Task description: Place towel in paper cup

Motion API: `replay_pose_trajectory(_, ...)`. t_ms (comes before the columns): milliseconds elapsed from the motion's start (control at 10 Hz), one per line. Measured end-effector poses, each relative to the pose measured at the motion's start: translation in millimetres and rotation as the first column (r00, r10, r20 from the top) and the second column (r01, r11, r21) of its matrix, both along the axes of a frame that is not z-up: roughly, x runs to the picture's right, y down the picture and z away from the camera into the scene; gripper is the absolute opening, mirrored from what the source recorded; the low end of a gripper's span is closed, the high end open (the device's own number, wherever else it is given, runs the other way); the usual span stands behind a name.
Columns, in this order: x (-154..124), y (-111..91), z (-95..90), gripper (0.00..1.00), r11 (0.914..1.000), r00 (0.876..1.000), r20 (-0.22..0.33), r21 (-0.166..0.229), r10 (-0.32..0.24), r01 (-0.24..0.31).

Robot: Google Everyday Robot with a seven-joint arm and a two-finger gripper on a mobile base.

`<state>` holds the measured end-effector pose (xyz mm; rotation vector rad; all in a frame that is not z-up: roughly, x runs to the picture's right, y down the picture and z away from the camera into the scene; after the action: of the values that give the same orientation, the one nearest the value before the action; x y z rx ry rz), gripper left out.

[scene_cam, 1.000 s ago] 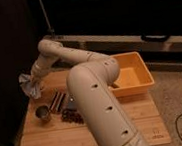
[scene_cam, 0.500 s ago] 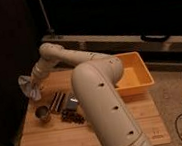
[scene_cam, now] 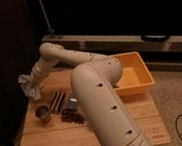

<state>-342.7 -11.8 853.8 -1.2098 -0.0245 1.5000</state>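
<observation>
The towel [scene_cam: 29, 87], a pale blue-grey crumpled cloth, hangs at the far left end of the wooden table [scene_cam: 53, 143], just above its surface. My gripper [scene_cam: 34, 86] is at the end of the white arm that reaches left, and it is shut on the towel's upper part. I cannot see the paper cup; it may be hidden behind or under the towel. A dark shiny metal cup [scene_cam: 43, 114] stands in front of the towel, nearer the table's front edge.
A brown striped packet [scene_cam: 57, 99] and a dark patterned bag [scene_cam: 72, 116] lie near the table's middle. An orange bin [scene_cam: 134, 76] sits at the right. My thick white arm [scene_cam: 104, 111] covers much of the tabletop. A dark cabinet stands to the left, with cables on the floor at right.
The arm's big link has swung slightly to the right. The towel has sunk a little at the gripper and stays over the table's left end.
</observation>
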Motion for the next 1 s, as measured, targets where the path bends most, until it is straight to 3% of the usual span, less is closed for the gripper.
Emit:
replay_pose_trajectory(700, 6.5, 1.7, 10.1, 0.75, 0.9983, 1.0, 0.028, -0.057, -0.01, 0.012)
replay_pose_trajectory(1000, 5.0, 2.0, 9.8, 0.8, 0.9981, 0.999, 0.048, -0.06, -0.012, 0.015)
